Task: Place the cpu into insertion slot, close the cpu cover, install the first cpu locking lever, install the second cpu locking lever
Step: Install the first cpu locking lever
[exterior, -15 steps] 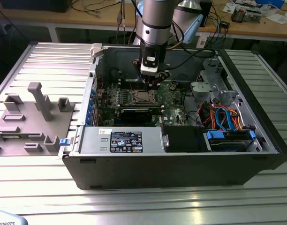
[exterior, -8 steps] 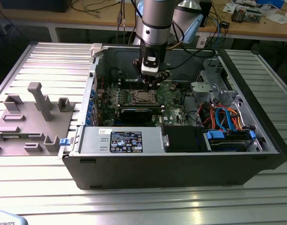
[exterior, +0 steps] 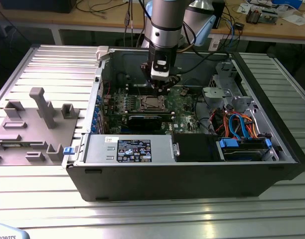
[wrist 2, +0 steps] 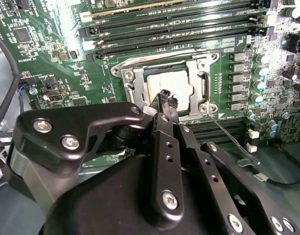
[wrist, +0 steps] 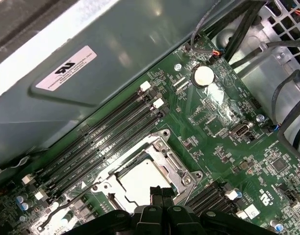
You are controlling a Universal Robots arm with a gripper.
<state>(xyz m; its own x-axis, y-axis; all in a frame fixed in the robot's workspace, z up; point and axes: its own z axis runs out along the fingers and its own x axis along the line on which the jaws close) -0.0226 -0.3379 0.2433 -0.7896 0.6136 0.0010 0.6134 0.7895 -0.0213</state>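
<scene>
The cpu [wrist 2: 172,81] sits on the motherboard [wrist 2: 52,54] under the flat cpu cover [wrist 2: 201,66]; the gripper [wrist 2: 164,95], fingers pinched narrow, hovers at its edge. A skewed push could scrape the cpu or miss the unlatched locking lever [wrist 2: 233,139]

cpu [wrist 2: 177,85] beneath cpu cover [wrist 2: 203,85]
</scene>
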